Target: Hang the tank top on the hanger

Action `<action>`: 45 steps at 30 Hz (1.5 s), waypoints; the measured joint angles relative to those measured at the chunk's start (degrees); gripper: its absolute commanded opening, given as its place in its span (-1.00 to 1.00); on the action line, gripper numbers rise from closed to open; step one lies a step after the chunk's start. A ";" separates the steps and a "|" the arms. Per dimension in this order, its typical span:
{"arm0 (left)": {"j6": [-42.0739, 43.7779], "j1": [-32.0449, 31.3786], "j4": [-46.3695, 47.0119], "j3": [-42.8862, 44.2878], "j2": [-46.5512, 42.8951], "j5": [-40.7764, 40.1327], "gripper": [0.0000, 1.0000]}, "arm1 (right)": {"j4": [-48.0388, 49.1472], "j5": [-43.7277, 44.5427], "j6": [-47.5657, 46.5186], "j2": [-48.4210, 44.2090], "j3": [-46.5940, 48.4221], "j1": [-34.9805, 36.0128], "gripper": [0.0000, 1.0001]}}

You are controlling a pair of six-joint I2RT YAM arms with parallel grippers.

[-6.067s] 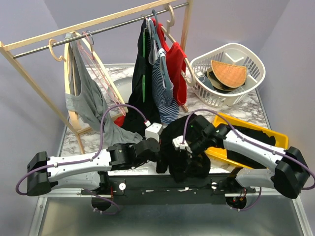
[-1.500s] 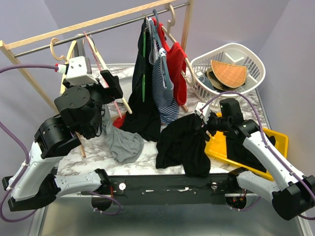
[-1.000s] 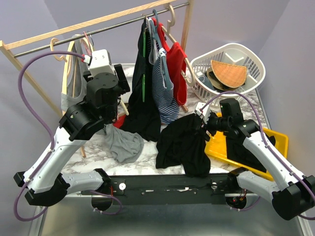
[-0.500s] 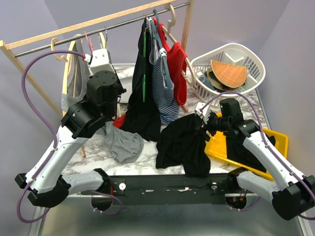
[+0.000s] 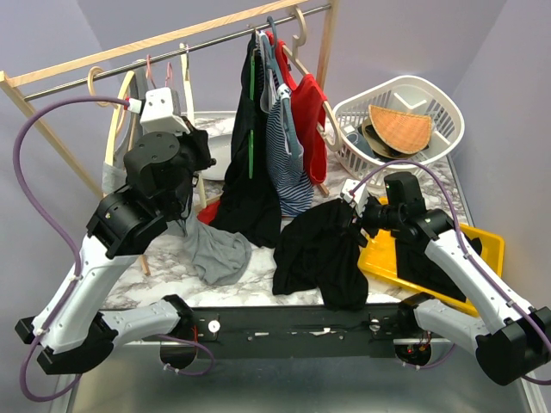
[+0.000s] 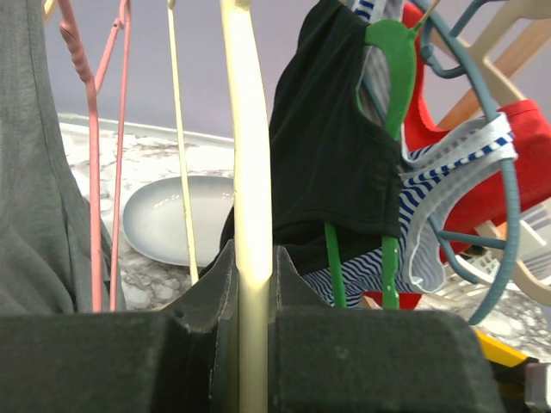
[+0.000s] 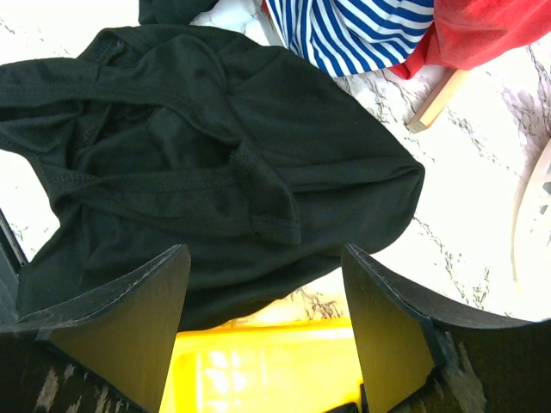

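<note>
The tank top (image 5: 320,249) lies in a crumpled black heap on the marble table, its right edge over the yellow tray (image 5: 448,232). In the right wrist view the tank top (image 7: 215,163) fills the middle. My right gripper (image 7: 263,254) hovers open just above its near edge, with nothing between the fingers, and shows from above as the right gripper (image 5: 355,209). The cream hanger (image 5: 185,79) hangs on the rail at the left. My left gripper (image 5: 194,146) is raised to it. In the left wrist view the left gripper (image 6: 254,271) is shut on the hanger's (image 6: 245,129) pale arm.
A wooden rack (image 5: 52,73) carries a grey tank top (image 5: 116,168), a pink wire hanger (image 6: 93,172), a black garment with a green stripe (image 5: 250,146), a striped top (image 5: 291,168) and a red top (image 5: 310,116). A white basket (image 5: 430,99) stands back right. A white plate (image 6: 164,224) lies behind the clothes.
My left gripper has shut on the hanger's arm, and the left arm has shifted a little to the left along the rail. The right arm has moved up and to the right.
</note>
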 measured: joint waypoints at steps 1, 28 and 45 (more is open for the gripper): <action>0.00 0.00 0.04 0.00 -0.42 0.46 -0.98 | 0.00 0.00 0.00 0.00 0.00 0.00 0.59; -0.50 0.00 -2.51 -8.28 -17.73 22.27 -1.00 | -1.70 -1.77 -3.04 -0.26 0.00 0.00 0.59; 4.85 0.00 -2.08 -10.16 -28.13 48.94 -1.00 | -22.47 -16.44 -13.79 -11.23 17.07 0.00 0.61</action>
